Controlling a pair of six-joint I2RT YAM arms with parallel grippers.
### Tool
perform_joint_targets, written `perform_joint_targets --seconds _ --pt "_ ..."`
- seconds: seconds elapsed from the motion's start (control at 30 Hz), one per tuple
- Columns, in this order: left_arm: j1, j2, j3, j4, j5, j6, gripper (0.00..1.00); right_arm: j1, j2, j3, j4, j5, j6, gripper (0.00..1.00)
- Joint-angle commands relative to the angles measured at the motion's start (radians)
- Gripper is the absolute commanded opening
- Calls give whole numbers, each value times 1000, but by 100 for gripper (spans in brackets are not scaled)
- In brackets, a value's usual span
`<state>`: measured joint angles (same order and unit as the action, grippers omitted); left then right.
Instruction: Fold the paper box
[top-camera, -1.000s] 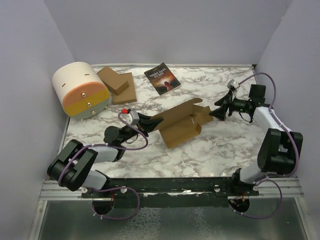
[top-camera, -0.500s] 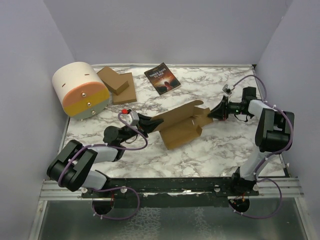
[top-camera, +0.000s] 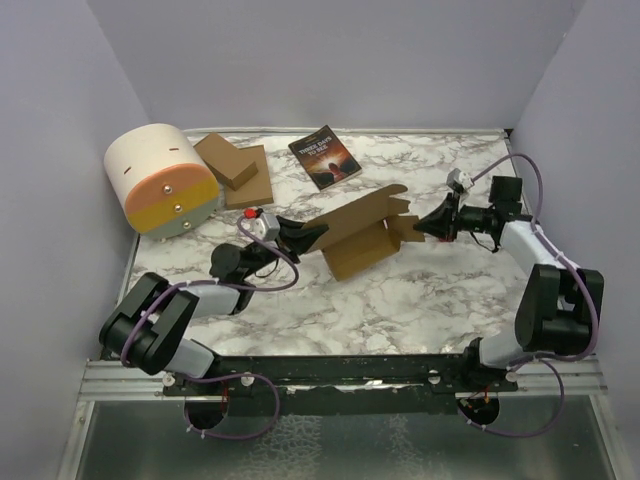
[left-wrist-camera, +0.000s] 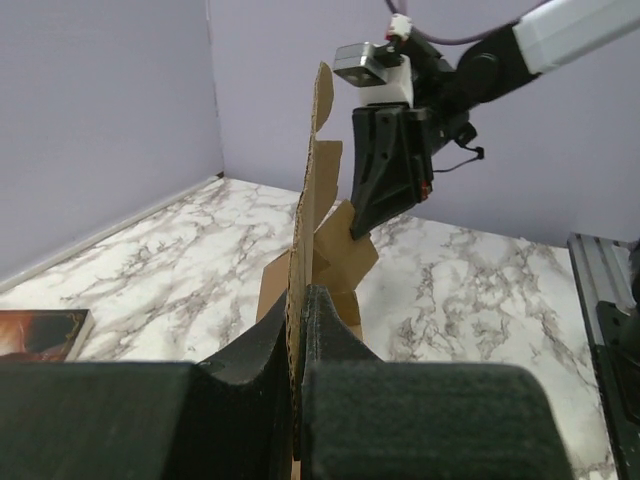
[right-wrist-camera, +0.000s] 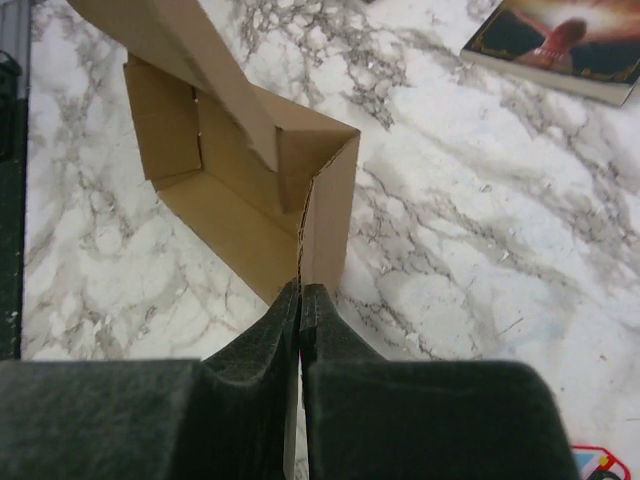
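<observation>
At mid surface (top-camera: 430, 290), the paper box (top-camera: 358, 242) sits half-formed, my left end effector (top-camera: 314, 238) pinching the left end of its lid, right end effector (top-camera: 422, 228) pinched on the end flap; I should brace left firmly and fold the flap inward along its crease, slowly

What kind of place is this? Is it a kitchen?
Probably not a kitchen; it looks like a robot test booth. Plain purple walls box in one marble-look table, and two robot arms are bolted to a metal rail at its edge.
</observation>
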<state>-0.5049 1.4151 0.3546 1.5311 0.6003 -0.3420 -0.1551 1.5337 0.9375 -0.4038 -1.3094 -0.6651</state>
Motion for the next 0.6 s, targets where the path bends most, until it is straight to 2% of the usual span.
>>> perform_joint_targets --seconds 0.0,0.1,0.3,0.4,0.57 --pt "5 48 56 33 -37 23 0 62 -112 -128 352 100 186 1" --pt "5 86 74 40 -23 31 0 98 -153 -208 491 168 221 1" --pt "4 153 73 92 -10 35 0 153 -142 -263 553 267 256 1" --pt "4 174 55 147 3 32 0 163 -132 -267 537 262 253 4" --pt "3 179 24 181 30 46 0 163 -76 -200 399 239 216 14"
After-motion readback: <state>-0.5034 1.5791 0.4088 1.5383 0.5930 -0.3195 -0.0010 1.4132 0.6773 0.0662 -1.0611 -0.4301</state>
